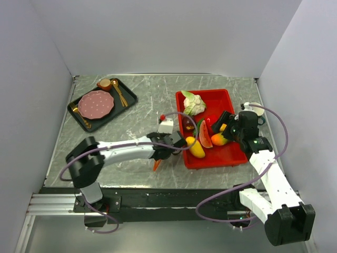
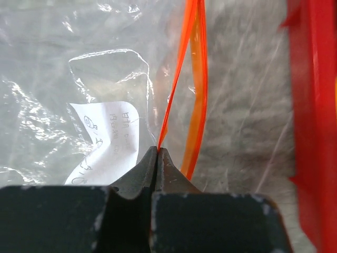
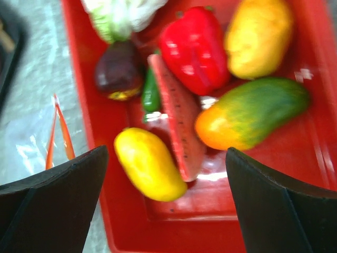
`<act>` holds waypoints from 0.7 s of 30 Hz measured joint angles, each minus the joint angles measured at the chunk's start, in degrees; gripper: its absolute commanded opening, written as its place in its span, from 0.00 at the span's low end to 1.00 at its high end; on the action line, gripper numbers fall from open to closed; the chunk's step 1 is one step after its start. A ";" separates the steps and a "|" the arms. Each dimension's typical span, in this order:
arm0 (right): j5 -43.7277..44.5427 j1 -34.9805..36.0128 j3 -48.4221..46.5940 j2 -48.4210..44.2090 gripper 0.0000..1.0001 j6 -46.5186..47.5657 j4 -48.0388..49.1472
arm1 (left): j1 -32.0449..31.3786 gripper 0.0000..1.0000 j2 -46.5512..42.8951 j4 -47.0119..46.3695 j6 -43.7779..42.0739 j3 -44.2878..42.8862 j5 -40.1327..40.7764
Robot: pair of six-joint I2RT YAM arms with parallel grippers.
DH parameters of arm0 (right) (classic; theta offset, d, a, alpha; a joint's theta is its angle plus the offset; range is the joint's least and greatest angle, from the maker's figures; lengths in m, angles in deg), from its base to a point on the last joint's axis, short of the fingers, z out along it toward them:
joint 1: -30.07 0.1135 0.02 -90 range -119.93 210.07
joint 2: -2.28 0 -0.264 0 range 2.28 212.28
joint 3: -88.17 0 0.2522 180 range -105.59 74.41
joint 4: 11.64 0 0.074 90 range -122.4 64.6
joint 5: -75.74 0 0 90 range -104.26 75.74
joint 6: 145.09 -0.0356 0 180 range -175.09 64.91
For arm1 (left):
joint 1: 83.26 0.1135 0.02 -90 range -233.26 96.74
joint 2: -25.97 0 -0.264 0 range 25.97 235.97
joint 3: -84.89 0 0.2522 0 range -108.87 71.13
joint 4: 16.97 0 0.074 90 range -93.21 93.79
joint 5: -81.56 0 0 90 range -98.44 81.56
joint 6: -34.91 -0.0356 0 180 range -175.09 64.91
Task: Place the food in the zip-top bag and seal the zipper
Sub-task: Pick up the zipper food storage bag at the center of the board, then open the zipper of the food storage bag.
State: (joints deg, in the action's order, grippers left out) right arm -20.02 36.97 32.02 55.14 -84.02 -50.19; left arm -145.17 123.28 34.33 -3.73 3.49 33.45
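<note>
**Left arm pinches the bag's zipper; right arm waits open over a tray of toy food**

The left arm lies low, reaching from its base at 7 o'clock toward the table's middle. The left gripper has its dark fingers pressed together on one lip of the zipper, a thin orange-red strip. The other lip bows away beside it. The bag is clear, crinkled film lying flat on the table at 6 o'clock, just left of the tray, with a white paper slip inside.

The right arm rises from 5 o'clock and bends over the tray. The right gripper has its fingers spread wide, holding nothing.

The food is glossy plastic and all sits in the red tray at 3 o'clock: a yellow fruit, watermelon slice, red pepper, mango and leafy vegetable.

The table is grey and marbled, between pale walls. At 10 o'clock a black tray carries a pink plate.
</note>
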 measured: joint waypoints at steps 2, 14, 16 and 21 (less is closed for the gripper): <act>-3.30 0.00 0.81 0.00 0.78 -0.28 1.90 | 1.51 0.01 -3.04 0.24 -0.02 0.00 -0.07; -20.96 11.50 5.25 6.69 0.00 -9.97 17.40 | 9.60 0.01 -18.01 -3.91 -3.50 3.26 -2.58; -22.67 14.49 5.22 9.60 0.00 -11.85 20.74 | 10.03 0.01 -18.75 -5.03 -4.20 3.74 -3.76; -25.88 18.01 4.26 16.65 0.00 -16.61 28.79 | 10.34 0.01 -19.47 -7.96 -5.64 5.40 -7.69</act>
State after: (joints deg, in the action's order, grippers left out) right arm -45.90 54.98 36.28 71.80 -100.63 -21.41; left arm -134.83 103.81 26.38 -9.37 8.89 25.75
